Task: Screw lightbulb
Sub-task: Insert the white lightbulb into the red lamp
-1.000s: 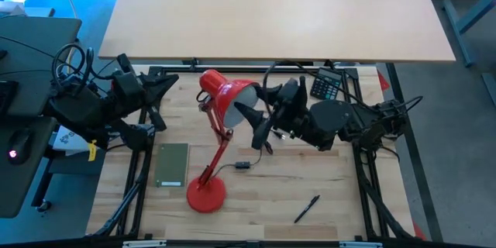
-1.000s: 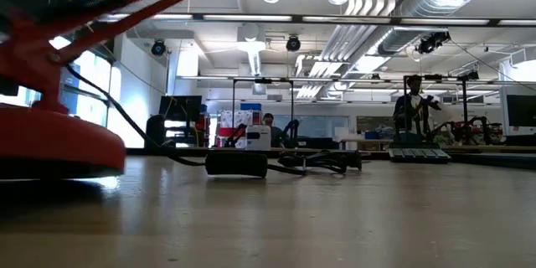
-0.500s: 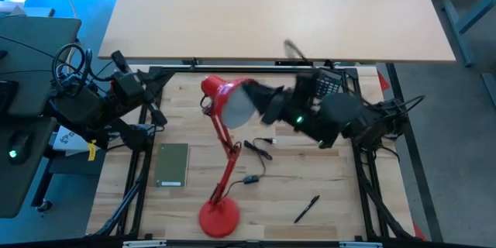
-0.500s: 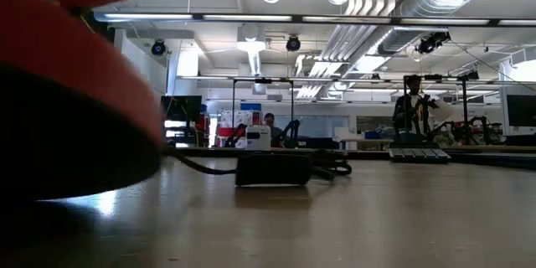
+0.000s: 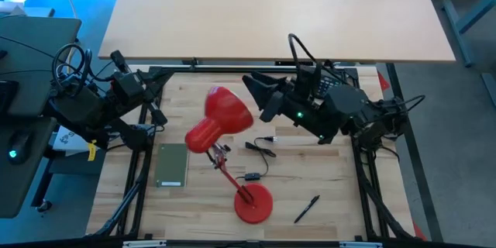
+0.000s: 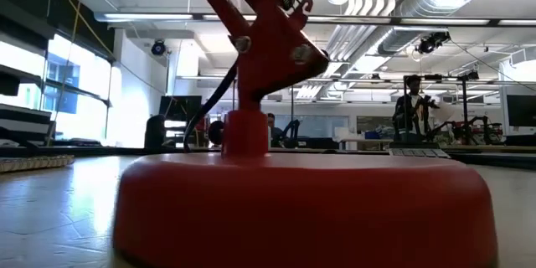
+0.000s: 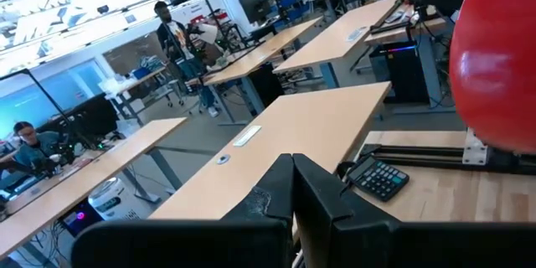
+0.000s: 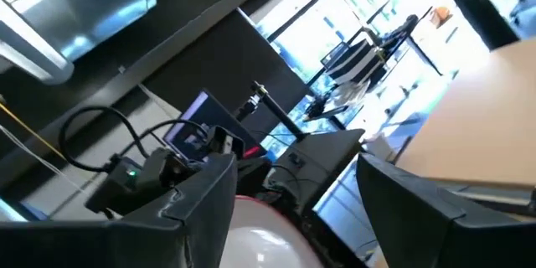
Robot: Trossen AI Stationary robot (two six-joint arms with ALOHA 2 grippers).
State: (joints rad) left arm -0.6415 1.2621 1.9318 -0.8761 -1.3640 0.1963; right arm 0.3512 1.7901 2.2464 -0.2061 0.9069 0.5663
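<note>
Nothing sits between the right gripper's [image 5: 260, 97] half-spread fingers. No writing is readable. The lamp [image 5: 225, 120] has swung; its base [image 5: 253, 203] slid right. The left gripper [image 5: 159, 85], shut and empty, waits far left.

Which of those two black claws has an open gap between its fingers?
The right gripper, beside the red lamp shade: nothing sits between its fingers. The left gripper is shut on nothing.

The left gripper's [image 7: 292, 186] dark fingers are seen pressed together; a red lamp shade [image 7: 496, 59] is shown beside a calculator [image 7: 380, 178]; a person [image 7: 172, 29] is seen standing beyond long desks [image 7: 310, 126].
</note>
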